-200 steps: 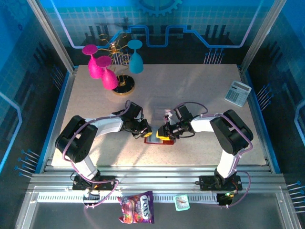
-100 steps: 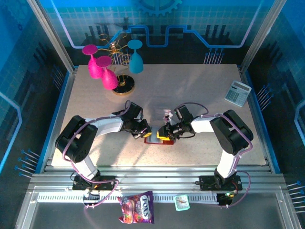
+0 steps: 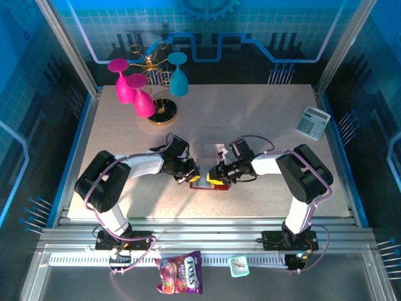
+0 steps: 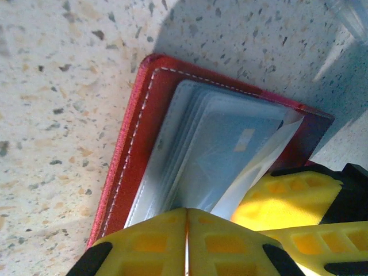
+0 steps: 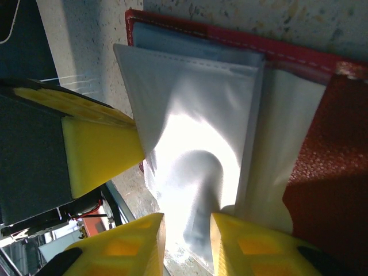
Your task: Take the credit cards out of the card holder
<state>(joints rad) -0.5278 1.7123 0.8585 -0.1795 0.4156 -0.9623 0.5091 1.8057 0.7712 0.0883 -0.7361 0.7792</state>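
The red card holder [image 4: 138, 132] lies open on the table, its clear sleeves [image 4: 190, 149] fanned upward. A bluish credit card [image 4: 230, 155] shows through one sleeve. My left gripper [image 4: 187, 211] is shut at the sleeves' near edge, pinching a leaf that rises to its tips. Seen from the right wrist, a whitish sleeve [image 5: 195, 115] bows up between the holder's red covers [image 5: 322, 190]. My right gripper [image 5: 187, 230] straddles that sleeve's edge, jaws a narrow gap apart. In the top view both grippers [image 3: 193, 177] [image 3: 216, 175] meet over the holder [image 3: 207, 184].
A grey-white calculator [image 3: 312, 122] sits at the far right. Pink goblets [image 3: 135, 91] and a blue goblet [image 3: 179, 78] stand at the back left. A clear plastic box [image 3: 213, 149] lies just behind the grippers. A candy bag [image 3: 180, 273] rests on the front rail.
The right gripper's jaws have narrowed around the sleeve edge. Both arms and the holder have stayed nearly in place.
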